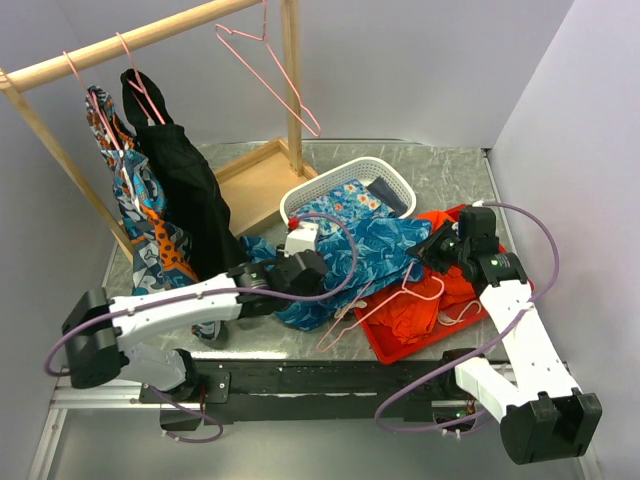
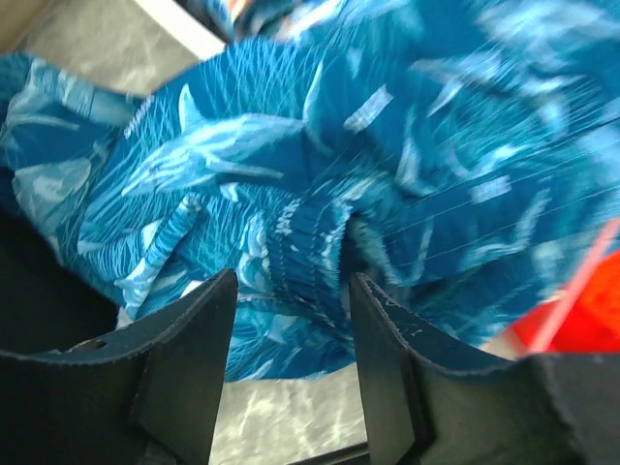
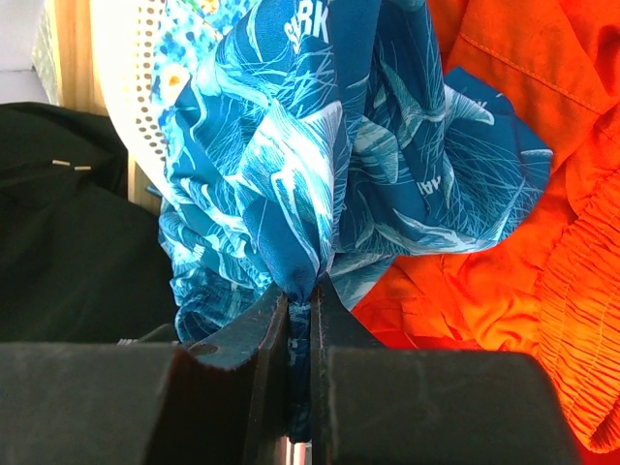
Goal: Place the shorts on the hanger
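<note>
R hand (image 3: 300,291) clamped tight on a pinch of the shorts (image 3: 320,165), hoisting a fold so the fabric bunches up off the orange garment (image 3: 523,194). L hand (image 2: 291,286) half open, fingers either side of the gathered waistband (image 2: 300,242), nothing gripped. Prob lining up a 2nd hold to spread the waist. Shorts lie mid bench (image 1: 450,170), basket (image 1: 300,200) at their 12 o'clock, pink hanger (image 1: 400,292) at 5 o'clock, not threaded yet.
</note>
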Available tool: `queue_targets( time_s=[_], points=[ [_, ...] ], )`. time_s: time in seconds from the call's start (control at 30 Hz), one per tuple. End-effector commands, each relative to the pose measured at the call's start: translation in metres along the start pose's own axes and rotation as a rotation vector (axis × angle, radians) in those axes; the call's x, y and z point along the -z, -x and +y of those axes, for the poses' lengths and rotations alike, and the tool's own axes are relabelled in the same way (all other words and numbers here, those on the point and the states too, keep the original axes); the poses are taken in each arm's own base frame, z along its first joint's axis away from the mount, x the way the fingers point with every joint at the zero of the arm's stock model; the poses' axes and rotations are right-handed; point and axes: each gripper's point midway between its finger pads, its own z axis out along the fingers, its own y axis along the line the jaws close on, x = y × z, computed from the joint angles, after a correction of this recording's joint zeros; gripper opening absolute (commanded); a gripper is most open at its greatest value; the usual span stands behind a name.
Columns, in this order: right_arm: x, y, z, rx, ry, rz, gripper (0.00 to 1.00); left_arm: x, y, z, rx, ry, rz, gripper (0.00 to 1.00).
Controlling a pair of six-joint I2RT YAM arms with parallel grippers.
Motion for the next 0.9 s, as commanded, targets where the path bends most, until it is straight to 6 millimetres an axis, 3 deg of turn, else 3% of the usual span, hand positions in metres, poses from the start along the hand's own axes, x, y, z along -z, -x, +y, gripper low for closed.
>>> queue_targets(
  time_s=[0.0, 0.27, 0.4, 0.5, 0.6, 0.67, 0.87],
  points=[
    [0.01, 0.019, 0.021, -0.008, 0.046, -0.062, 0.0, 0.006, 0.012, -0.004, 0.012, 0.019, 0.019, 0.55],
    [0.013, 0.027, 0.03, -0.05, 0.046, -0.073, 0.0, -0.011, 0.019, -0.006, -0.004, 0.04, 0.014, 0.59],
    [0.017, 0.04, 0.041, -0.069, 0.034, -0.09, 0.0, -0.023, 0.012, -0.007, 0.011, 0.033, 0.029, 0.47],
    [0.02, 0.05, 0.052, -0.076, 0.035, -0.102, 0.0, -0.026, 0.008, 0.002, 0.032, 0.063, 0.026, 0.27],
    [0.021, 0.063, 0.055, -0.096, 0.001, -0.132, 0.0, -0.015, 0.012, 0.009, 0.082, 0.064, 0.005, 0.02],
    [0.017, 0.072, 0.054, -0.117, -0.038, -0.153, 0.0, -0.001, 0.02, 0.009, 0.142, 0.026, -0.021, 0.01],
    [0.02, 0.105, 0.07, -0.189, -0.073, -0.234, 0.0, 0.033, 0.021, 0.019, 0.216, -0.045, -0.024, 0.01]
  ],
)
